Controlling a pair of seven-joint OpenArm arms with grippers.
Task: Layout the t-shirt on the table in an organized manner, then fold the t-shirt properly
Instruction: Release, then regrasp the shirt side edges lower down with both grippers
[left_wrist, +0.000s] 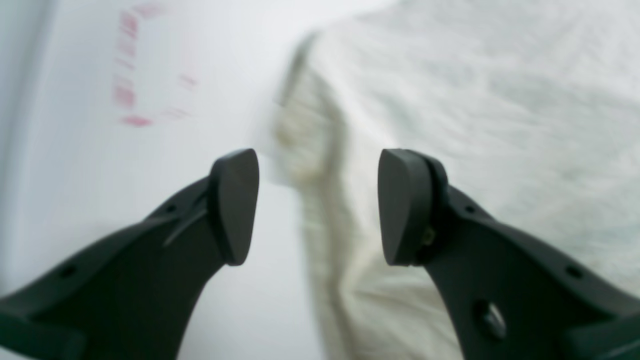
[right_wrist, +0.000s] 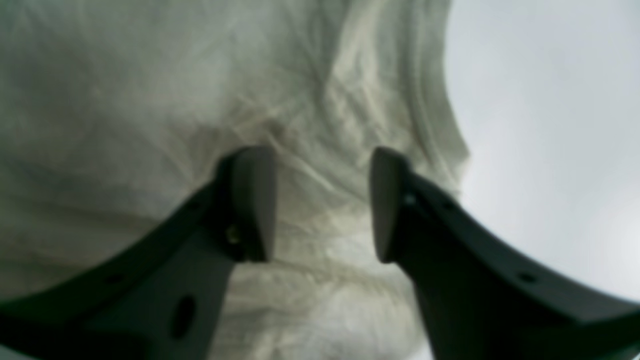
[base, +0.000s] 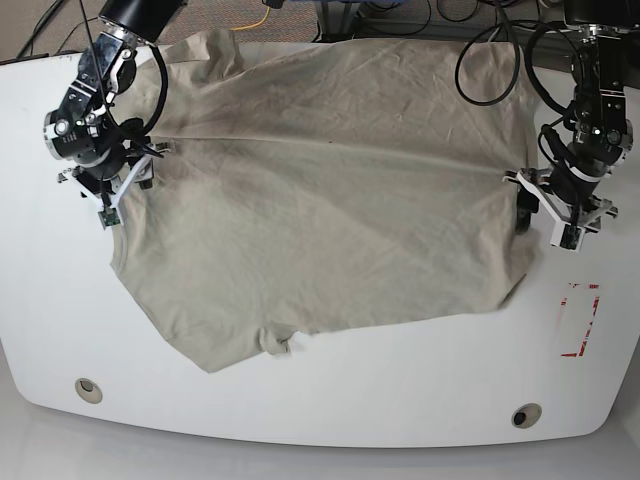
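So the t-shirt (base: 330, 200) is spread over most of the white surface (base: 400, 400), lying pretty flat but wrinkled all over. In the base view it runs from about 9 o'clock to 3 o'clock, and its far edge reaches the surface's back rim at 12 o'clock. The near edge is ragged and slants, with a little bunched bit of fabric (base: 276, 345) poking out near 6 o'clock.

The left claw (left_wrist: 318, 205) sits at the shirt's 3 o'clock edge in the base view. Its wrist camera shows the two pads clearly spread apart, nothing between them, with the shirt's edge running up through the gap below. Bare white surface is under one pad, cloth under the other. That view is blurry, so I can't say if the tips touch the fabric.

The right claw (right_wrist: 322, 202) is over at the 9 o'clock side. Its pads are spread wide too, hanging over crumpled cloth near the rounded shirt edge, gripping nothing.

Other stuff: a red tape rectangle (base: 580, 320) on the surface just past the shirt at around 4 o'clock, and two round grommet holes along the front rim, one at 7 o'clock (base: 87, 388) and one at 5 o'clock (base: 525, 414). Cables (base: 490, 60) hang behind the back rim.
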